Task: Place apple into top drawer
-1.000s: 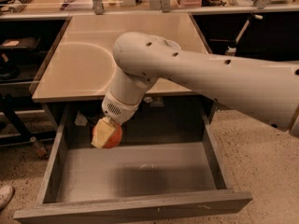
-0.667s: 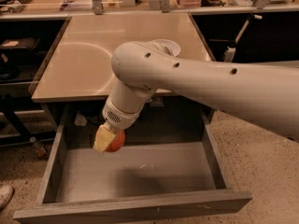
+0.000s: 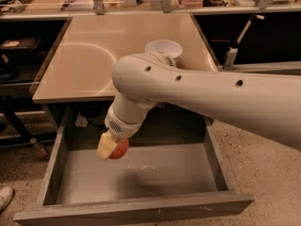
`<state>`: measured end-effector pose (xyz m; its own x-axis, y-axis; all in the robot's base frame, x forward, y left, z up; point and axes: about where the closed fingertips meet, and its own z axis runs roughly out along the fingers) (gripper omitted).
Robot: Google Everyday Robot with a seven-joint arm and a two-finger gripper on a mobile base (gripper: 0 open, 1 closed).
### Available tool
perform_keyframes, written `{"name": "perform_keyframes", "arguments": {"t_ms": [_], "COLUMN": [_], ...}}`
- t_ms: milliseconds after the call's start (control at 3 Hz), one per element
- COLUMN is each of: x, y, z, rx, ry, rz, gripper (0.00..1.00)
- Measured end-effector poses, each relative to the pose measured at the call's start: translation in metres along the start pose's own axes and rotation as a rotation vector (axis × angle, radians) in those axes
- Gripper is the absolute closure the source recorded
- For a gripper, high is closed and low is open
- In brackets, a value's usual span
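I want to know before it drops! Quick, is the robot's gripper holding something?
Gripper: shut on the apple, above the open top drawer.

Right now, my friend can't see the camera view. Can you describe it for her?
A white robot arm reaches down, and its claw holds a small red apple over the bottom of an open grey drawer. Behind the arm, a white bowl sits on the tan countertop.

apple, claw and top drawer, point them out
apple (image 3: 121, 149): camera view, visible red side
claw (image 3: 112, 149): camera view, over the drawer's left, between fingertips
top drawer (image 3: 178, 173): camera view, bare grey bottom
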<state>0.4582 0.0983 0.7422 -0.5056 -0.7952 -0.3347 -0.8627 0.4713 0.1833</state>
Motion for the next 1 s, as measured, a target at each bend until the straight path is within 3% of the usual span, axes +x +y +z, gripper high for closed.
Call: {"name": "perform_keyframes", "arguments": {"t_ms": [333,1000], "x": [0.003,0.002], "y": [0.007,-0.001], "z": [0.019,0.043], "rx": [-0.016,0.015], "ry": [-0.007,-0.079], "rz": [0.016,0.036], "gripper": [1.00,1.00]}}
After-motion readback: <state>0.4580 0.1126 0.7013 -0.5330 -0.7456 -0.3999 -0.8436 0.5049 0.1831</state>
